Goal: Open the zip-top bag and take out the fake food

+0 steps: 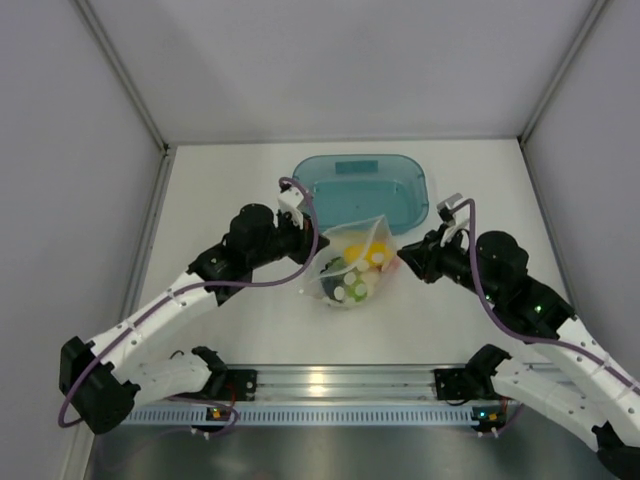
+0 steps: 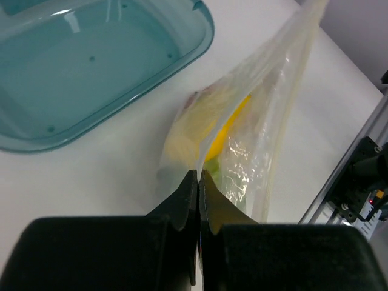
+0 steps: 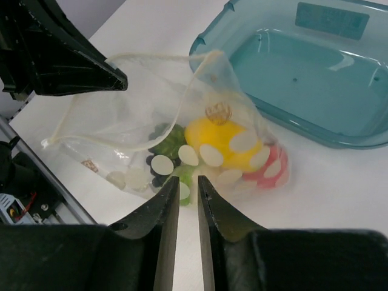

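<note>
Bag point(image 1: 350, 268): on the table point(image 1: 230, 190) at mid-width, just in front of the tray point(image 1: 365, 158), between the two grippers; crinkled, with its zip rim raised on the left side.
Food point(image 3: 221, 142): all inside the bag, with a yellow fruit on top, a red piece beside it, and dark grapes and green bits lower down.
Left gripper point(image 2: 198, 174): jaws pressed together, pinching the bag's rim.
Right gripper point(image 3: 188, 182): jaws a narrow slit apart at the bag's right lower edge; I cannot tell whether the film touches the tips.
Bag rim: its thick zip strip runs up and away from the left fingers toward the tray.
Tray: near rim close to the bag; touching or just apart cannot be told.
Edges: walls point(image 1: 80, 150) close the table left, right and behind; a metal rail point(image 1: 340, 380) runs along the near edge.
Room: bare table lies outside both arms out to the side walls, and in a strip between bag and rail; the tray blocks the way behind the bag.
</note>
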Robot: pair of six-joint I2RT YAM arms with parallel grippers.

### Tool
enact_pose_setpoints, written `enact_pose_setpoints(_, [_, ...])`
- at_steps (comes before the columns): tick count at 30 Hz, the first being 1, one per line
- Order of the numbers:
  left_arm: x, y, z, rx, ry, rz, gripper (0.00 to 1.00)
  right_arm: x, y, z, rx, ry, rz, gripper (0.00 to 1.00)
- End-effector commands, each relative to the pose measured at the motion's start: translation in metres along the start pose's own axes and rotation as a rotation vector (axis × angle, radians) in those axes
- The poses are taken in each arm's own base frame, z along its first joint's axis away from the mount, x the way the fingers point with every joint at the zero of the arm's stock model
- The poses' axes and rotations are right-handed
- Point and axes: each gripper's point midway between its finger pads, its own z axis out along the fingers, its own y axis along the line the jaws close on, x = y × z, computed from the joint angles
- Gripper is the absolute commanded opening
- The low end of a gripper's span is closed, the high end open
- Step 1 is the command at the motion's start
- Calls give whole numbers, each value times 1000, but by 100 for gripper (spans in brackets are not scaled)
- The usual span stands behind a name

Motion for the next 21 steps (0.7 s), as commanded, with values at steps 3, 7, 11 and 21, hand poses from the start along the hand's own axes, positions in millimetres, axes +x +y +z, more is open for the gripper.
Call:
enact_pose_setpoints(3, [-11, 20, -29, -212, -18, -202, 0, -46, 9, 1, -5, -123, 98, 24])
enact_pose_setpoints(7, [-8, 8, -28, -181, -19, -371, 0, -48, 32, 17, -125, -116, 212, 29])
enact_pose_setpoints(11, [-25, -15, -25, -188, -78, -425, 0, -39, 42, 40, -167, -65, 378, 39])
enact_pose_setpoints(21, [-33, -55, -4, -129, -138, -450, 0, -2, 22, 83, -17, 34, 477, 57])
